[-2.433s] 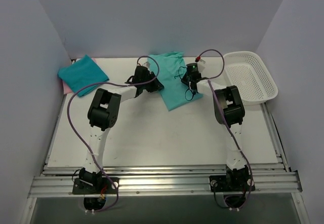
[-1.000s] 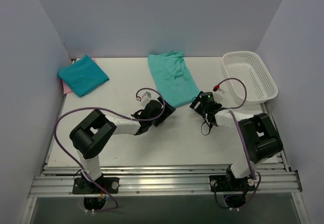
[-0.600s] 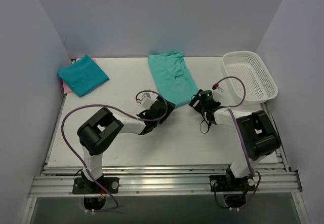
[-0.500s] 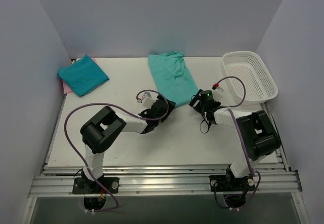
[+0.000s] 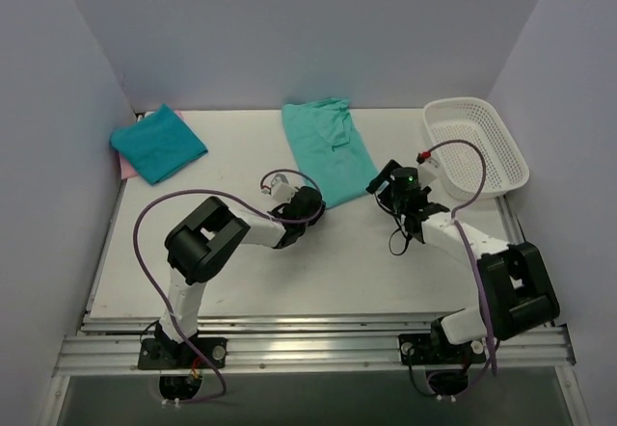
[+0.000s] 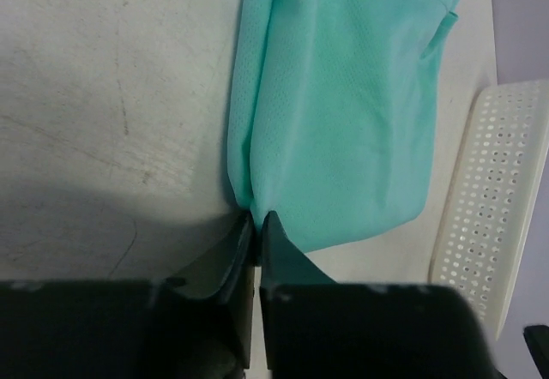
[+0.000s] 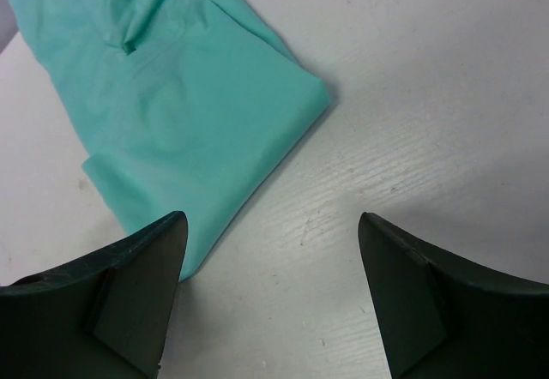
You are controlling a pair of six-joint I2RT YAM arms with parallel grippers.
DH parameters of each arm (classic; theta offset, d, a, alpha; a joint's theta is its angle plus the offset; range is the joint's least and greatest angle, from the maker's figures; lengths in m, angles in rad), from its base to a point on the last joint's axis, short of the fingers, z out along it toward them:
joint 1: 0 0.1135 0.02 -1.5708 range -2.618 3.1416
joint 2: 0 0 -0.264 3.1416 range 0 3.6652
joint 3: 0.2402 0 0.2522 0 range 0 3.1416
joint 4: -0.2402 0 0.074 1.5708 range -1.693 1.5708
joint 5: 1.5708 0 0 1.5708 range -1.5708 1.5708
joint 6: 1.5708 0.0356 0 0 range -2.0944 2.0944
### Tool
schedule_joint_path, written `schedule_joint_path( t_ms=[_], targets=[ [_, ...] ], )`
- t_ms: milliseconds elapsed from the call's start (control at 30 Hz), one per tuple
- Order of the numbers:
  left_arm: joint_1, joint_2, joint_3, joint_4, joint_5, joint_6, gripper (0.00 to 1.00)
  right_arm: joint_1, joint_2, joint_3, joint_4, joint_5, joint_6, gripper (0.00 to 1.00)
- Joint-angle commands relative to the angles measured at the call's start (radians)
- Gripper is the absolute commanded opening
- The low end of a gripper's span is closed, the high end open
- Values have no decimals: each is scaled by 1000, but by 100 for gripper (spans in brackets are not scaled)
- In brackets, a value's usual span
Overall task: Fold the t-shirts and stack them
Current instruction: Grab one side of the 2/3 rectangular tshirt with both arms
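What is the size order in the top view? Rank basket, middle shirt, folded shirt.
Largest: basket
Next: middle shirt, not far behind
Smallest: folded shirt, clearly

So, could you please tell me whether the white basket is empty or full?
Empty: from above, the white basket shows only its bare perforated floor.

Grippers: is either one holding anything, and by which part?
The left gripper pinches the spread t-shirt at its near left corner; the right gripper is open and holds nothing.
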Motion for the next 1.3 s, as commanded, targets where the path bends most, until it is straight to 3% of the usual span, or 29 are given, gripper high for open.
schedule_joint_path(
  t_ms=[0,300,567,767,1267],
  targets=[
    [17,12,7,-61,-9,29,4,-5,-82,-9,-48,42,5,76],
    [54,-150,-180,-35,-9,86,2,37,-221,-94,-85,39,27,76],
    [63,-237,-302,-42,0,110,2,195,-227,-229,-1,93,122,76],
    [62,-224,-348,-3,20,104,2,278,-45,-242,140,96,180,74],
    [80,-382,-499,-22,-19,141,2,276,227,-124,274,105,172,69]
  ],
)
